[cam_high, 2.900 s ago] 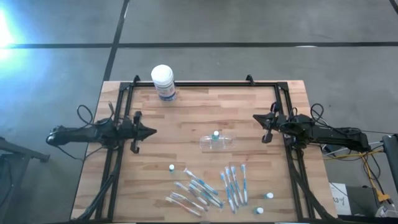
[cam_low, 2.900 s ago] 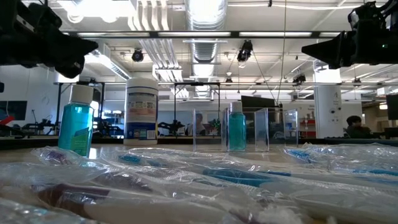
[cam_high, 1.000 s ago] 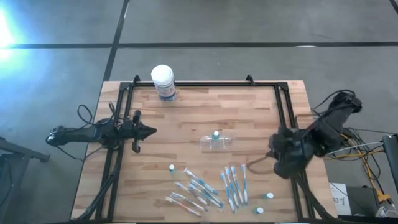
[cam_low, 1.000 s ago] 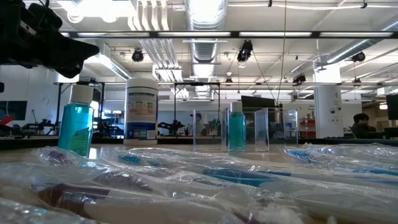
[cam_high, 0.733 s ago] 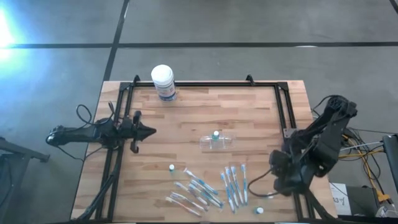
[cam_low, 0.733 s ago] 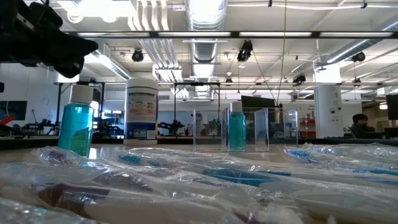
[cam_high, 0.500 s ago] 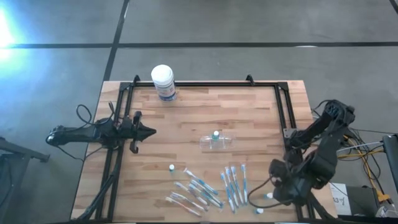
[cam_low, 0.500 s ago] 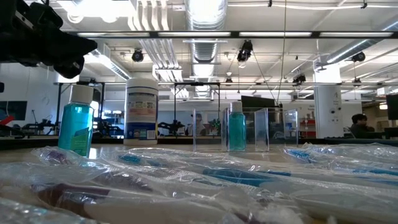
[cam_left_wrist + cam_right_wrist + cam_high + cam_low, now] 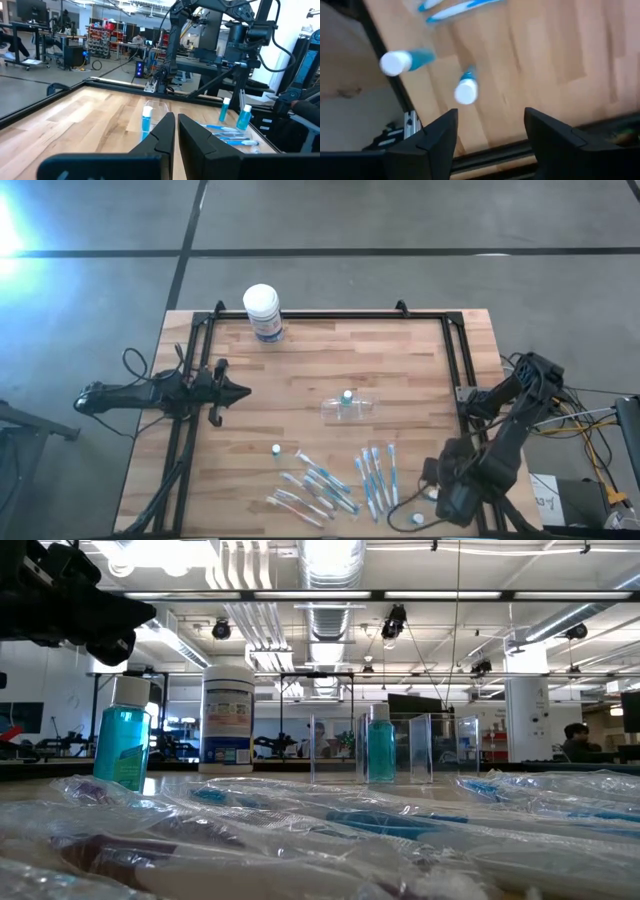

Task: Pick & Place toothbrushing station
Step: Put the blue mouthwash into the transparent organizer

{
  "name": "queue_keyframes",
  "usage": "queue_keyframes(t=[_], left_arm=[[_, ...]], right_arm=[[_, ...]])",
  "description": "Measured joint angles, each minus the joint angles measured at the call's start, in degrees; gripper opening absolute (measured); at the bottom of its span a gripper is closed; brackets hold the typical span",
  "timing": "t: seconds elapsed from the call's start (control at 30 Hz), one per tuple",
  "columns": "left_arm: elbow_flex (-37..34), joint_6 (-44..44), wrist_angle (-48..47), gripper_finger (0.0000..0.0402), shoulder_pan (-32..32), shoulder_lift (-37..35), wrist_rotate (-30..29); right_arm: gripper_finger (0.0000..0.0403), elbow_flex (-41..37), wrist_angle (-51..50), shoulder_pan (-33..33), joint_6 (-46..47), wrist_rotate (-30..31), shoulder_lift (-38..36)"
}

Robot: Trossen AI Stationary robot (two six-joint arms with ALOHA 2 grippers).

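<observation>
**Clear plastic holder is waiting mid-table while my right arm is hanging over the small bottles**

I am looking at the toothbrushing station [image 9: 348, 407], a see-through oval holder lying near the middle of the wooden table [image 9: 330, 350], with one small blue bottle [image 9: 347, 396] standing in it. Its long axis is running left to right across the table in the high view, roughly parallel to the front edge; I cannot tell which end is the front of it.

My right gripper [image 9: 489, 125] is hovering with its fingers spread wide and nothing between them, above the near right corner of the table, where two small blue bottles with white caps [image 9: 466, 90] are standing beside the wrapped toothbrushes [image 9: 378, 476]. The holder is well apart from it.

My left gripper [image 9: 176, 131] is resting at the left edge of the table, fingers almost closed and empty, pointing across toward the holder.

In my judgement the step in hand is picking up one bottle. To do it well I am advising myself to centre the fingers on the nearer bottle's body, not on the cap, to turn the wrist so the fingers are on either side of it, and to come down slowly because a standing bottle is likely to tip over
</observation>
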Motion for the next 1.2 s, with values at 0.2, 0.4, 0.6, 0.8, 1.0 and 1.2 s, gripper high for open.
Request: queue_keyframes(t=[0.2, 0.4, 0.6, 0.8, 1.0, 1.2], left_arm=[[0.00, -0.92, -0.19, 0.0025, 0.00, 0.00, 1.22], [0.00, -1.01, -0.30, 0.0025, 0.00, 0.00, 2.32], [0.00, -1.30, -0.42, 0.0025, 0.00, 0.00, 2.27], [0.00, -1.30, -0.54, 0.0025, 0.00, 0.00, 2.26], [0.00, -1.30, -0.54, 0.0025, 0.00, -0.01, 2.21], [0.00, -1.27, -0.65, 0.0025, 0.00, 0.00, 2.21]], right_arm=[[0.0226, 0.02, 4.79, 0.31, 1.23, -0.11, 1.93], [0.0226, 0.02, 5.58, 0.48, 3.82, -0.57, 4.12], [0.0226, 0.00, 8.92, 0.36, 3.80, -0.61, 5.90], [0.0226, -0.01, 9.14, 0.44, 3.80, -0.74, 7.79], [0.0226, -0.03, 8.96, 0.40, 3.81, -0.66, 8.90], [0.0226, -0.03, 8.67, 0.40, 4.58, -0.63, 9.07]])
